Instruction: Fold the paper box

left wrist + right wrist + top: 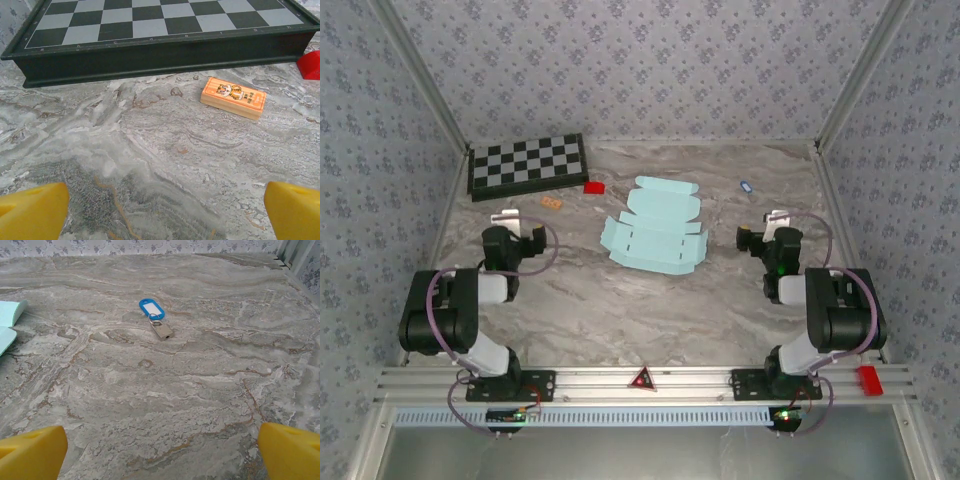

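Observation:
The paper box (655, 228) is a pale light-blue die-cut sheet with flaps and slots, lying unfolded and nearly flat in the middle of the marble table. A corner of the paper box (9, 322) also shows at the left edge of the right wrist view. My left gripper (515, 218) stands open well to the left of the sheet. My right gripper (772, 222) stands open to its right. In both wrist views the yellow fingertips (32, 212) (290, 450) sit wide apart over bare marble with nothing between them.
A black-and-white checkerboard (527, 164) lies at the back left. A small orange block (233, 97) and a red piece (594, 186) rest in front of it. A blue key tag with a small padlock (155, 318) lies at the back right. Patterned walls enclose the table.

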You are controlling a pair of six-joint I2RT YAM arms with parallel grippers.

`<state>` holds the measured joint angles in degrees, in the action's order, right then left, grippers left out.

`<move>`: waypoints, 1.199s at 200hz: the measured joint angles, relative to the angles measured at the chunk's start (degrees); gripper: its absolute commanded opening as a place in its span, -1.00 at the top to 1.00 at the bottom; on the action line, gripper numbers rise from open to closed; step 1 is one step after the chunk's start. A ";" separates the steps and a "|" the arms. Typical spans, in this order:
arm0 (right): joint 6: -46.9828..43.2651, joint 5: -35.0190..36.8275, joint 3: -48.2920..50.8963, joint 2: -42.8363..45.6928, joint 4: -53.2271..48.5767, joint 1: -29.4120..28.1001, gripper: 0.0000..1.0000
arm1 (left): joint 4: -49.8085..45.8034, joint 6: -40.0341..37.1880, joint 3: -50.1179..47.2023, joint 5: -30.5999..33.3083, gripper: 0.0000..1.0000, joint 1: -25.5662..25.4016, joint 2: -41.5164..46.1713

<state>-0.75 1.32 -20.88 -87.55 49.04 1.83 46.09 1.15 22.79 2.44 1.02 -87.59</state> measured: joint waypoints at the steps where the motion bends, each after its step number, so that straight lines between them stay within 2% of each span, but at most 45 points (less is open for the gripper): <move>1: 0.00 0.00 0.00 0.00 0.00 0.00 -0.99 | 0.02 0.00 0.00 0.00 -0.99 0.00 0.00; 208: 0.02 0.44 0.00 0.00 0.02 0.00 -0.99 | -0.15 -0.02 0.00 -0.24 -0.99 0.00 0.07; 240: 0.11 2.86 -0.04 3.69 -3.30 -0.13 -0.99 | -10.10 0.22 1.86 0.46 -0.99 -1.03 5.62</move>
<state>-0.64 4.19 -20.93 -83.85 45.74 1.69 35.99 1.37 24.64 2.90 -0.01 -81.97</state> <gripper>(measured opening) 0.995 0.996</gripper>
